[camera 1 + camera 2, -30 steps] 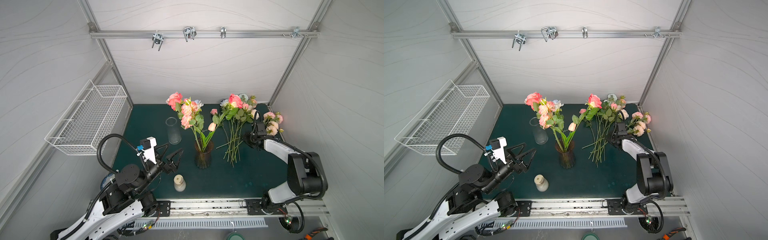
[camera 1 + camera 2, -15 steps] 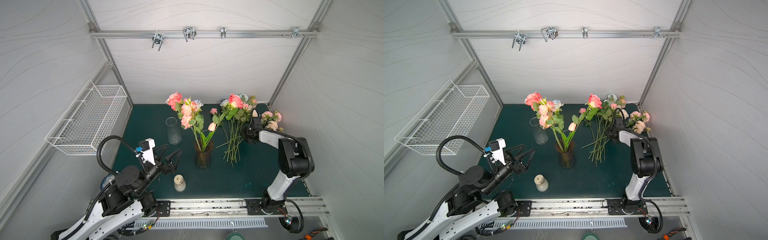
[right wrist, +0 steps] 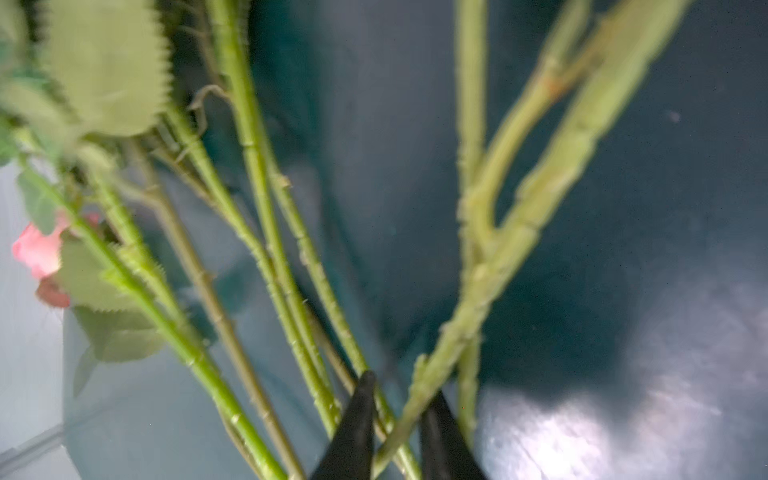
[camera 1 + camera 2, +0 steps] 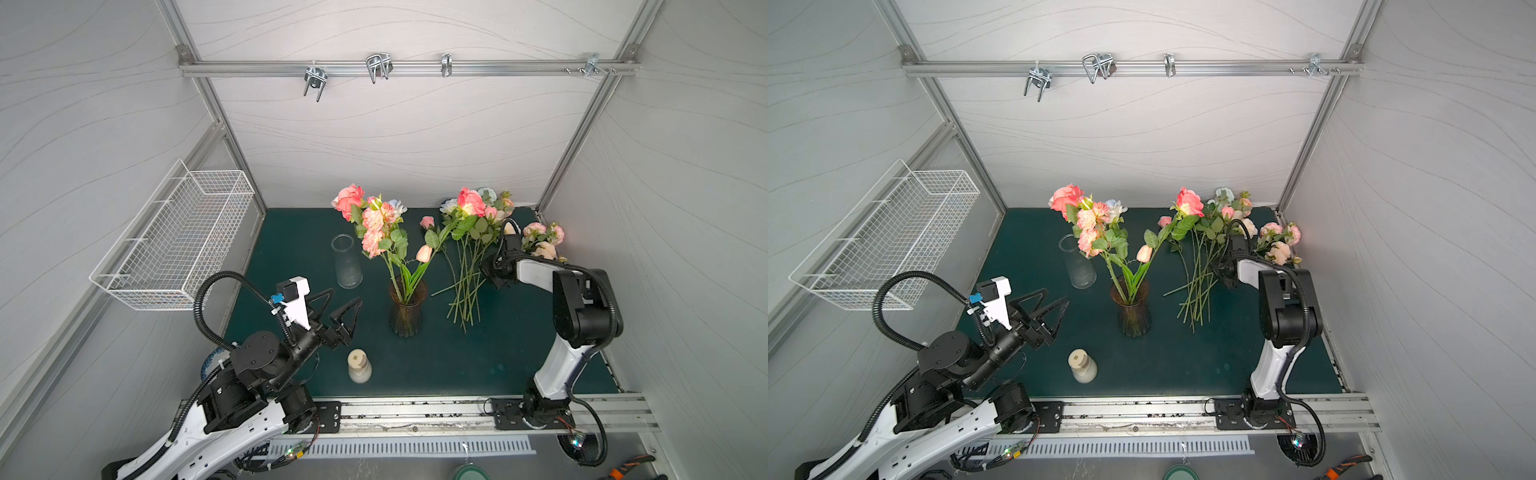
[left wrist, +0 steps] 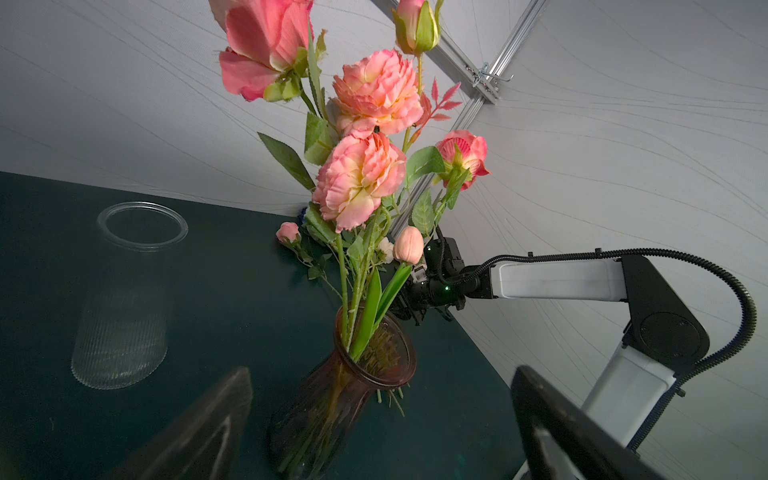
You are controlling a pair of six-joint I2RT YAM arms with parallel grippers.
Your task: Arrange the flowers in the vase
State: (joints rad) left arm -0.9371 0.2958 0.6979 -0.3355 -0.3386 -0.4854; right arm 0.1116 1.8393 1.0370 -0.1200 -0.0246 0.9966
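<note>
left pincer (image 4: pixel 346 296): jaws spread wide, nothing between them, hanging above the dark green mat (image 4: pixel 457 365). straight ahead of its fingertips, near but apart, the amber glass vase (image 4: pixel 408 309) stands upright. the flowers in the vase (image 4: pixel 374 224) are a coral rose, two frilly pink-and-cream blooms, a pale closed bud and a whitish bloom at the back; the stems lean away from this pincer. a clear ribbed glass (image 4: pixel 346 262) stands beyond the left pincer, toward the back wall. a cream bottle (image 4: pixel 359 365) stands upright on the mat on the near side of it, toward the arm base. right pincer (image 3: pixel 401 386): low among the loose flowers (image 4: pixel 469 257) that lie on the mat on the far side of the vase from the left pincer. its two black fingertips (image 3: pixel 357 415) are drawn close together, and a thick forked stem (image 3: pixel 498 257) fills the narrow gap between them, so it is pinching that stem. several thinner stems run just beside the pincer on one side. i cannot tell whether the pinched stem is off the mat. the bloom ends of the pile lie beyond the right pincer toward the back wall. a small bunch of pink and cream blooms (image 4: pixel 540 243) sits just behind its forearm. the vase stands between the two pincers.
</note>
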